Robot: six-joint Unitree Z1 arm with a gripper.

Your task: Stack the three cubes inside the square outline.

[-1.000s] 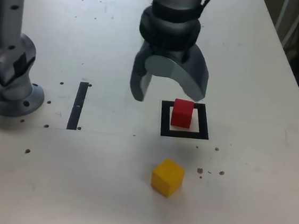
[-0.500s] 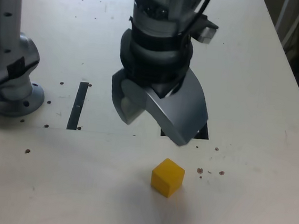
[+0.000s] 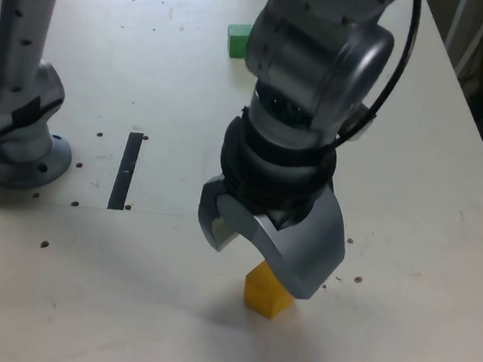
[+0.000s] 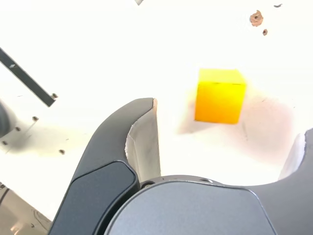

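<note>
From where I stand, nearest is the yellow cube [image 3: 266, 292] on the tabletop [image 3: 106, 322], partly hidden by one finger. Just behind/above it is the hand [image 3: 258, 272], fingers spread, nothing gripped; wrist view puts the cube approx. betw. the fingertips, prob. slightly below. Far back: green cube [image 3: 238, 41].
</note>
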